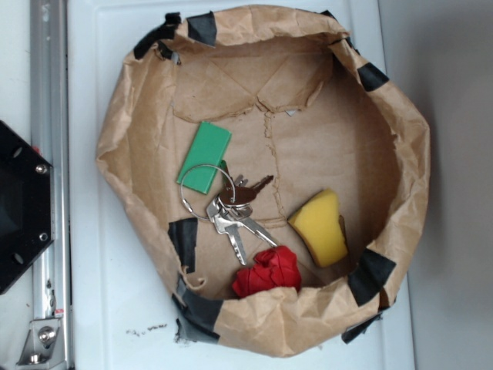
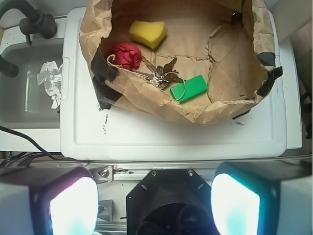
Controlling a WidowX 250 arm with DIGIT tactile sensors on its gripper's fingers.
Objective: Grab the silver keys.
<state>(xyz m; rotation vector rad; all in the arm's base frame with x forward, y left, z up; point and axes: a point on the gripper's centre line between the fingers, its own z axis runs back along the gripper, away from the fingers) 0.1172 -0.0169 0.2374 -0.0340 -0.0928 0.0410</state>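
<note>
Inside the paper bag (image 1: 139,139), the keys (image 1: 231,210) lie on its floor, their ring resting on the green block (image 1: 204,157), with a red ball (image 1: 266,270) and yellow sponge (image 1: 322,227) near. Well apart, the hand (image 2: 154,205) hangs wide open, empty.

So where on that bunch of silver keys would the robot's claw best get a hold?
Probably at the cluster where the silver keys bunch by the ring, coming straight down from above. They lie flat on the paper bag's floor, and that cluster is the thickest part; the thin wire ring leans onto the green block. The red ball sits near the tips. The gripper is open, well back from the bag.
</note>
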